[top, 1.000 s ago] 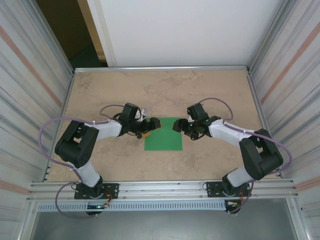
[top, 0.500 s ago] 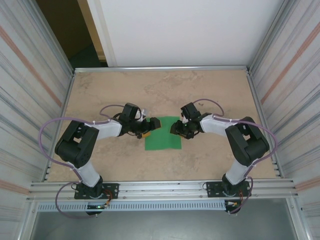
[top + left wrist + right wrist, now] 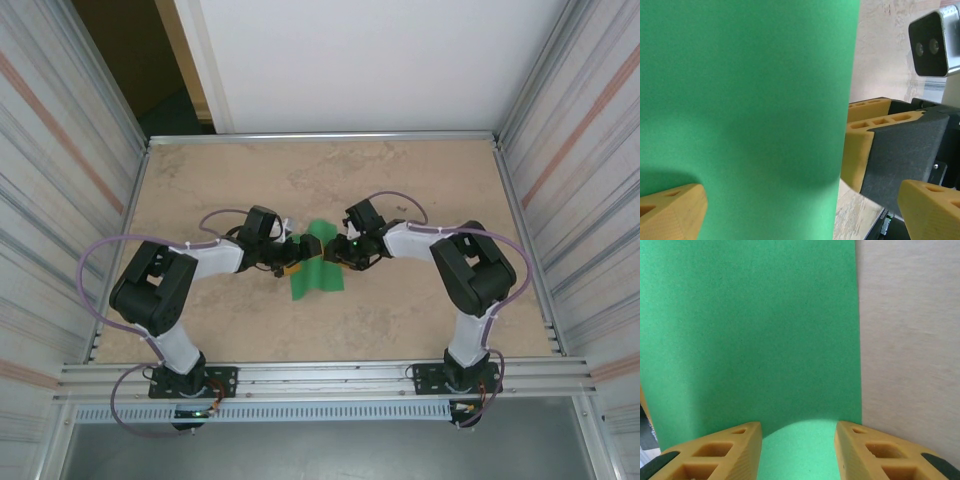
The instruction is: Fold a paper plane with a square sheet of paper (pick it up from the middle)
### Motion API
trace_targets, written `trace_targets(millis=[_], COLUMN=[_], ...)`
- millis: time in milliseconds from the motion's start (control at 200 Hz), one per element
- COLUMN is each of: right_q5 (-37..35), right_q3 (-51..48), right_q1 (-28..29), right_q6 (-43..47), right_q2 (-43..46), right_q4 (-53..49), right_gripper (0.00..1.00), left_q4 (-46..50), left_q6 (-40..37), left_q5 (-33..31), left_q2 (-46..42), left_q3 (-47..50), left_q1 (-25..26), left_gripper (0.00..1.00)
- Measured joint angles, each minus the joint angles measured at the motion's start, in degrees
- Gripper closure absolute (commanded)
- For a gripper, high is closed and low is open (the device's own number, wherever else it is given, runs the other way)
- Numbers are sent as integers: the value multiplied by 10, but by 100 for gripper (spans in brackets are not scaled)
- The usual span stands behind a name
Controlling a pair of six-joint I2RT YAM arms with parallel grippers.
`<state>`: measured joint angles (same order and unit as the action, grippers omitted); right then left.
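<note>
The square sheet of paper (image 3: pixel 318 270), bright green, lies at mid-table and is buckled, its right part lifted. My right gripper (image 3: pixel 336 252) sits on its right half. In the right wrist view the yellow fingers (image 3: pixel 720 452) stand apart on the sheet (image 3: pixel 750 330), and a hump of paper rises between them at the gripper (image 3: pixel 797 450). My left gripper (image 3: pixel 297 256) is wide open at the sheet's left edge. In the left wrist view the green sheet (image 3: pixel 750 100) fills the left side and passes between the fingertips of the gripper (image 3: pixel 805 212). The right gripper's yellow and black jaw (image 3: pixel 890 150) faces it closely.
The tan marbled table (image 3: pixel 400 330) has a metal rail along its front edge (image 3: pixel 330 375) and corrugated walls (image 3: pixel 60 200) on both sides. The two grippers stand almost nose to nose over the sheet.
My right gripper slid left across the sheet and narrowed its jaws, and the paper buckled up and looks narrower from above. The left arm stayed put.
</note>
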<state>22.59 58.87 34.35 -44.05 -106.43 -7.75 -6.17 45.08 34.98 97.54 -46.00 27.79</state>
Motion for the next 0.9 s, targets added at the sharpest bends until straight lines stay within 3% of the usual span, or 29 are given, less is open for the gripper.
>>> trace_targets(millis=[902], right_q5=[38], right_q3=[-35], right_q1=[2], right_q6=[-18], right_q2=[-10], right_q4=[102], right_gripper=[66], left_q4=[129], left_q6=[-37], left_q5=[-72], left_q2=[27], left_q3=[-58], left_q1=[11], left_gripper=[35])
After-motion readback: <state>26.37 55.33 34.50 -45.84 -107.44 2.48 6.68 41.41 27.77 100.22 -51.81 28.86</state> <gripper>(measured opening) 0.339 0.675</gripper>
